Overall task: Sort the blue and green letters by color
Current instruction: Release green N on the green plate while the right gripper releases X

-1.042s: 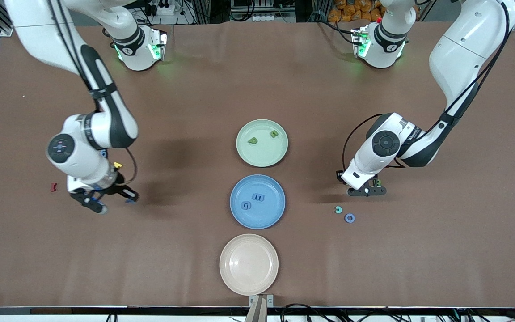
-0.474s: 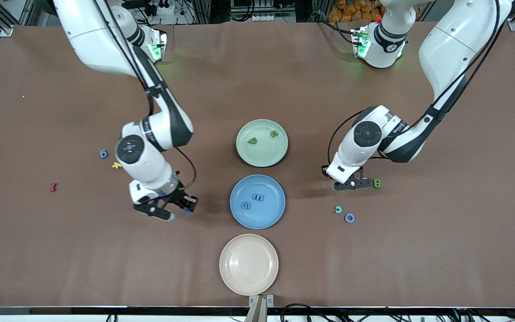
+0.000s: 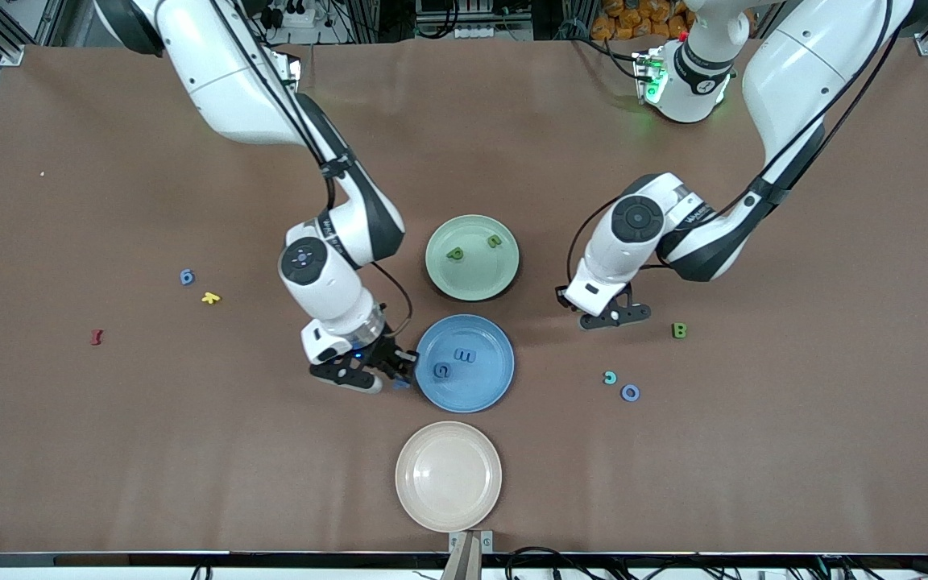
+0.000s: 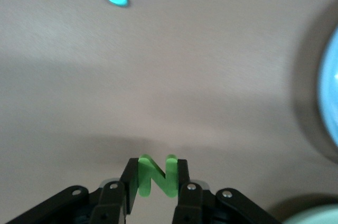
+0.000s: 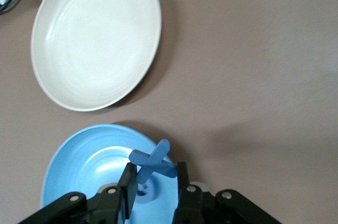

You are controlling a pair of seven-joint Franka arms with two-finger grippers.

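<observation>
You see three plates, two letters each in the green plate [image 3: 472,278] and blue plate [image 3: 484,383]; right end effector [image 3: 394,372] grips blue X [image 5: 153,161], left end effector [image 3: 614,315] green N [image 4: 157,175].

Tabletop [image 3: 69,451]: brown, matte, cloth-like.
Middle row: green plate [image 3: 472,278] nearest the bases, blue plate [image 3: 484,391], cream plate [image 3: 448,475] by the camera-side edge.
Right arm's end: blue g [image 3: 186,277], yellow letter [image 3: 210,298], red letter [image 3: 96,337].
Left arm's end: green B [image 3: 679,330], teal c [image 3: 610,377], blue ring letter [image 3: 630,393].
</observation>
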